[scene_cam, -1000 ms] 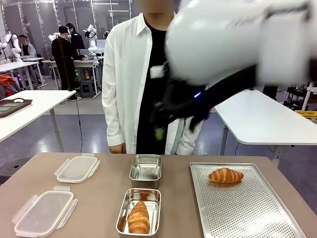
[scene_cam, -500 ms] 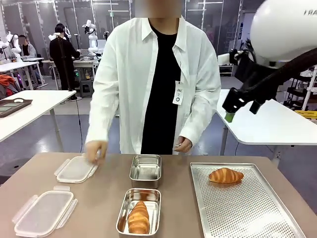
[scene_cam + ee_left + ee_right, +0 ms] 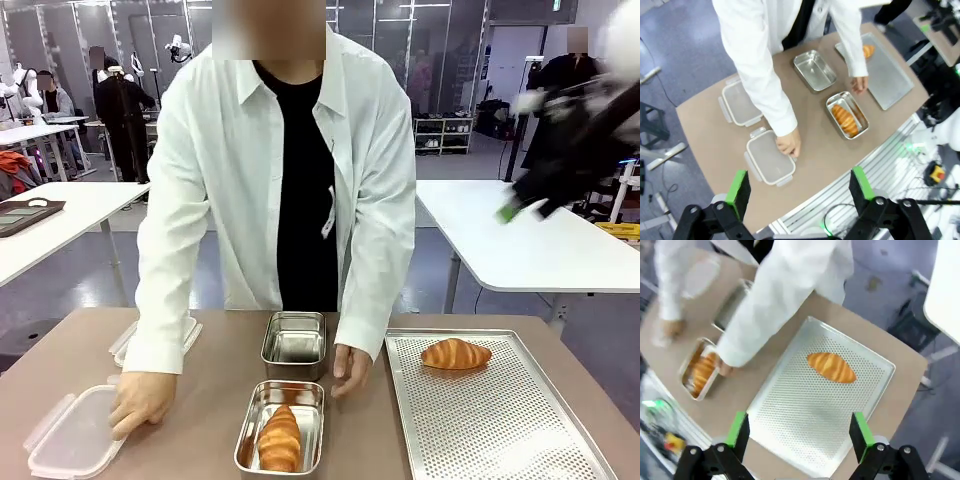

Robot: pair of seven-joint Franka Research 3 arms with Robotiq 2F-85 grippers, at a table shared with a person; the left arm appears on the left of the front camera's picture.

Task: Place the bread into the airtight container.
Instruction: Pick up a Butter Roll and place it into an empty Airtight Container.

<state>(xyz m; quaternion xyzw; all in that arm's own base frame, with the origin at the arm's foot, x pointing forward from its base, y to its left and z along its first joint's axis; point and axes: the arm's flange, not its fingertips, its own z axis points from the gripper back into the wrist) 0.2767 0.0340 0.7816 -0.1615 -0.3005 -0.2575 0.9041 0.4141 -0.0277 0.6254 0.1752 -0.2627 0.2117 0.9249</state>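
Front view: low at the near edge of the worktop, facing across it to the person standing close at the far side.
Left wrist view: high overhead, looking down on the whole worktop (rolled askew).
Right wrist view: high, looking down onto the tray.
Shared: tray and near steel container, in all three.

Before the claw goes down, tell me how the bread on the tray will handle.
The croissant looks puffed and flaky, so probably light and easily crushed. Its tapered ends may let it pivot when pushed. It lies loose on the perforated tray, so it likely slides.
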